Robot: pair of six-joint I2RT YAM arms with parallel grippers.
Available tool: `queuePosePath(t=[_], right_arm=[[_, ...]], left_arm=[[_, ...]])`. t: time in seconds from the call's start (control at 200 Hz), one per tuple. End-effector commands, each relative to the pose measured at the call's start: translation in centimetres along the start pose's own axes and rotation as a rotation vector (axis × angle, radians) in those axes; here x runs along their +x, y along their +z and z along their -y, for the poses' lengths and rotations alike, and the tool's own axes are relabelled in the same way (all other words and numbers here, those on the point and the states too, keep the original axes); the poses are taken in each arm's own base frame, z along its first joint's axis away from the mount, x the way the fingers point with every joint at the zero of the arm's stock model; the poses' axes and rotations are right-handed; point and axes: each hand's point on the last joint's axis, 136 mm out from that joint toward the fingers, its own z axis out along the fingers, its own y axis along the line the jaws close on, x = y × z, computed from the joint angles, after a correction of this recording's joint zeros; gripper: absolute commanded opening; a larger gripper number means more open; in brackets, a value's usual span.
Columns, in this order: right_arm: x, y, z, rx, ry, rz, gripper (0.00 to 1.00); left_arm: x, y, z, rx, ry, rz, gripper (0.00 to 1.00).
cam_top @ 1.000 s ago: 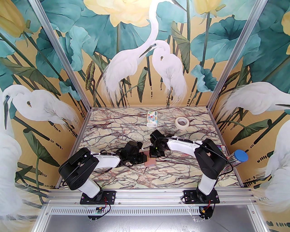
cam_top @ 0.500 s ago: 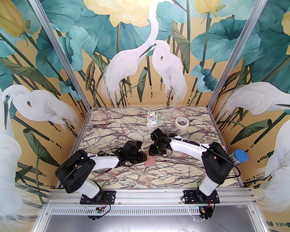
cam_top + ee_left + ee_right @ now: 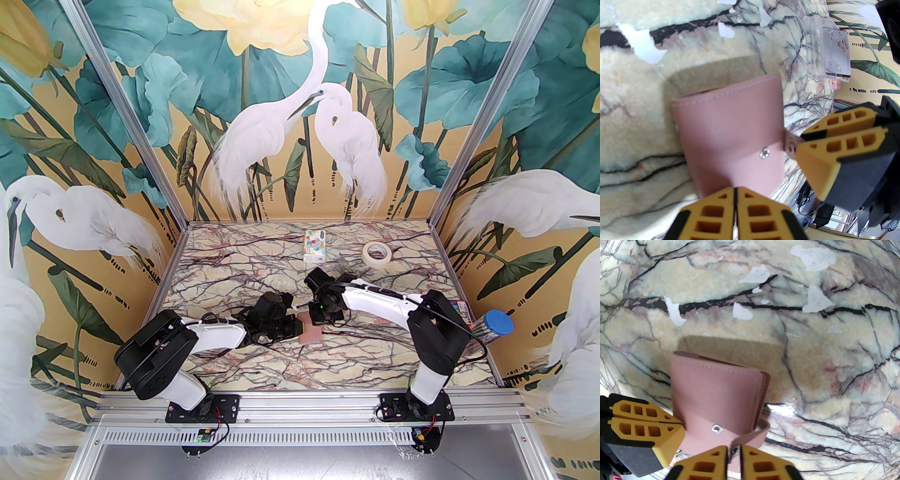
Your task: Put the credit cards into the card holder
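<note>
- Card holder [image 3: 726, 131] — dusty pink, folded shut — lies near the middle of the marble table [image 3: 811, 357], between the two grippers, with a shadow on the marble beyond its far edge.
- Right gripper [image 3: 734, 449]: its fingers are squeezed together on the snap tab [image 3: 791, 146], which sticks out from the holder's side. The tab's stud shows just outside the fingertips.
- Left gripper [image 3: 735, 194]: its fingers are pressed together with only a thin slit between them, and the tips sit at the holder's other edge. That edge disappears under them, so I cannot tell whether they pinch it.
- A credit card [image 3: 837, 55], pale with a dark stripe, sits inside a clear plastic box [image 3: 813, 42] near the table's edge; its print is mostly too small to read.
- From above, the wrists cover the fingertips and part of the holder — much of the pink still shows.
</note>
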Motion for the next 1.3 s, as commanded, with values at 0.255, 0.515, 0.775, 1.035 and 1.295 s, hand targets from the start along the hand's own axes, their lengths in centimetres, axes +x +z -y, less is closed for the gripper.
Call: queuePosePath(t=[0.255, 0.515, 0.775, 1.035, 1.295], right_arm=[[-0.4, -0.3, 0.1, 0.026, -0.003, 0.012, 0.0], [-0.6, -1.4, -0.1, 0.026, -0.051, 0.02, 0.0], [-0.7, -1.4, -0.9, -0.011, -0.092, 0.012, 0.0], [-0.5, 0.0, -2.2, -0.068, -0.105, -0.012, 0.0], [-0.5, 1.2, -3.0, -0.105, -0.105, -0.027, 0.0]], left_arm=[[0.3, -0.1, -0.5, -0.021, 0.009, -0.004, 0.08], [0.4, 0.1, -0.3, -0.019, 0.011, -0.014, 0.08], [0.4, 0.4, -0.6, -0.028, 0.007, -0.023, 0.08], [0.5, 0.5, -0.7, -0.034, 0.005, -0.026, 0.08], [0.5, 0.6, -0.8, -0.035, 0.002, -0.028, 0.08]])
